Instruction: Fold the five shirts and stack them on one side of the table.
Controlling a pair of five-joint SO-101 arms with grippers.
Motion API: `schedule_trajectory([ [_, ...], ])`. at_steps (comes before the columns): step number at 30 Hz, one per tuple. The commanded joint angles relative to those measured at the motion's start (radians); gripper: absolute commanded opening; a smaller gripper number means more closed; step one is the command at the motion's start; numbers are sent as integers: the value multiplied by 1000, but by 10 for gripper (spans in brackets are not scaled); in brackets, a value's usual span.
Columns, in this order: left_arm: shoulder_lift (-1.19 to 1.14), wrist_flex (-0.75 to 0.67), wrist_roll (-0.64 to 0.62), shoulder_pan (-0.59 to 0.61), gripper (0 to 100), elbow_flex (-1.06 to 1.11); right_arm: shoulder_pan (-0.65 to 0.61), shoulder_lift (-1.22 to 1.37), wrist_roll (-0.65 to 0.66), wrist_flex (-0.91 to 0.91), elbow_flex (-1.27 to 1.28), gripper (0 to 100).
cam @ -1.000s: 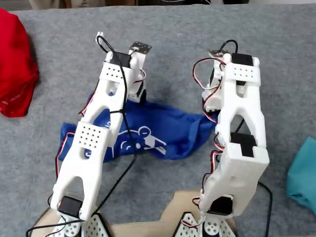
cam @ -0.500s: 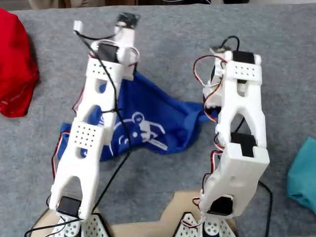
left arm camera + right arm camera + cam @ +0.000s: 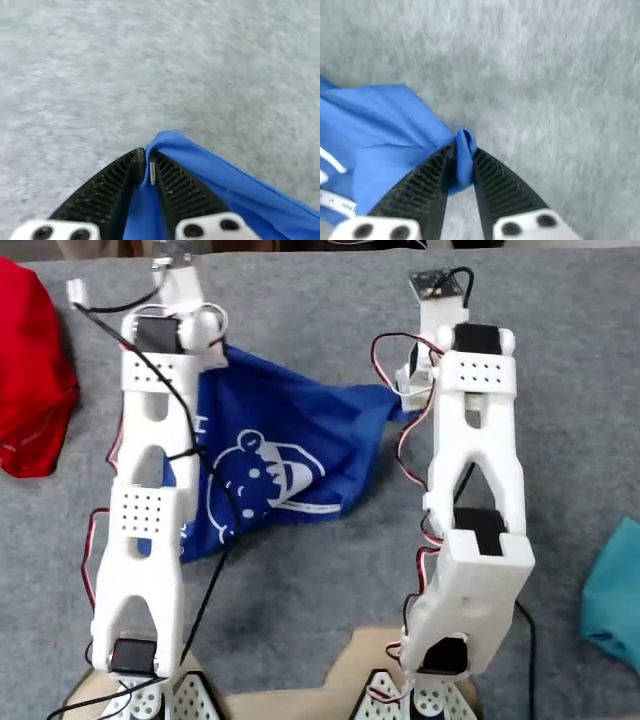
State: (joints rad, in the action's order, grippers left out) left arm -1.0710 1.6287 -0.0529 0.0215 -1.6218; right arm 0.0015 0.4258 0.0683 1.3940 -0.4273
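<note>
Left gripper point(image 3: 146, 156): clamped shut on a corner of the blue shirt point(image 3: 280, 465), pinching a thin fold between black ribbed pads point(image 3: 107, 192), with a small rounded nub of cloth poking past the tips.
Right gripper point(image 3: 463, 150): closed hard on another corner of the same shirt, squeezing a bunched loop of blue between ridged black fingers point(image 3: 502, 185).
Blue shirt: thin, smooth knit, strung between the two grips toward the far side of the table; roughly triangular, sagging along the top edge, fanning out wide and trailing down to the surface by the left arm; white cartoon print facing up, crossed by soft creases.
Left arm point(image 3: 145, 520): white plastic shell with perforated panels, stretched long over the shirt's left edge, trailing a black cable along its length.
Right arm point(image 3: 475, 490): same white shell, extended at the shirt's right corner, trimmed with curls of red, white and black wire.
Table point(image 3: 330, 310): grey and fuzzy, felt-like, faintly mottled in the wrist views.
Red shirt point(image 3: 30, 380): rumpled mound at the far left edge, well apart from the blue one.
Teal shirt point(image 3: 615, 595): crumpled heap at the right edge, partly cut off.
Base board point(image 3: 340, 680): flat, tan, under both arm mounts at the near edge.
</note>
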Motion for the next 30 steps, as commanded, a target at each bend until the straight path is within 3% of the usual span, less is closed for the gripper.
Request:
schedule_trajectory([
  [1, 74, -21, -20, 91, 20, -46, -7, -4, -11, -84, -50, 5],
  [12, 81, -3, -17, 258, 20, -51, -171, -22, -9, -106, -240, 6],
  [16, 79, 48, -12, 261, 20, -48, -225, -21, -23, 21, -426, 133],
  [21, 70, 112, 57, 255, 20, -44, -275, -15, -209, 133, -524, 335],
  [30, 70, 130, 180, 253, 20, 91, -473, 45, -358, 92, -318, 357],
])
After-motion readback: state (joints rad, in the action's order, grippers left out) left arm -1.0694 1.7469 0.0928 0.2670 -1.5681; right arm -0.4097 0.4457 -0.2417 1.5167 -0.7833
